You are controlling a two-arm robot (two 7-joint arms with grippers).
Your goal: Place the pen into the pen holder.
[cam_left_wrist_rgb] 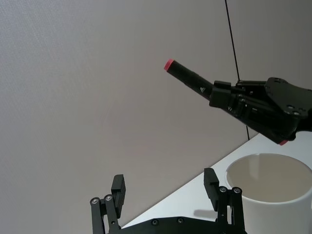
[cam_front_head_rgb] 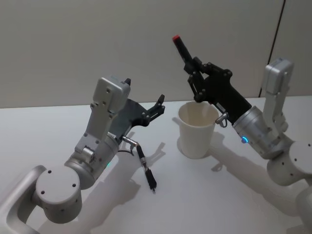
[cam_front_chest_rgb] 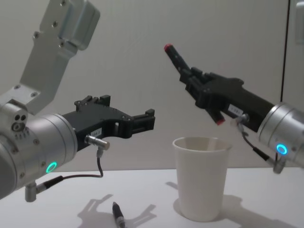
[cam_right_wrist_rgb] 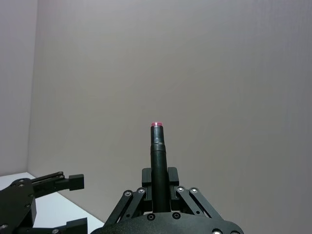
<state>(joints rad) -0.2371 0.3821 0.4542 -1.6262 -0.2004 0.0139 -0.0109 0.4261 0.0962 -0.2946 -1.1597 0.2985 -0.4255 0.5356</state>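
Head view: pen (cam_front_head_rgb: 183, 48) slim, stiff, light, smooth barrel probably slippery. Clamped along barrel in right end effector (cam_front_head_rgb: 196, 68), red-capped end tilted up toward left, held in air above pen holder (cam_front_head_rgb: 196, 134). Holder is thin paper cup, likely light and easy to tip or crush, upright on table (cam_front_head_rgb: 224, 204). Right arm reaches in from right, wrist raised over cup rim. Left end effector (cam_front_head_rgb: 159, 103) hovers beside cup, fingers spread, empty.

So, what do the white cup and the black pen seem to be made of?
The pen holder looks like matte white paper: thin wall, rolled rim. The pen in the right gripper looks like smooth black plastic with a red end; painted metal is possible.
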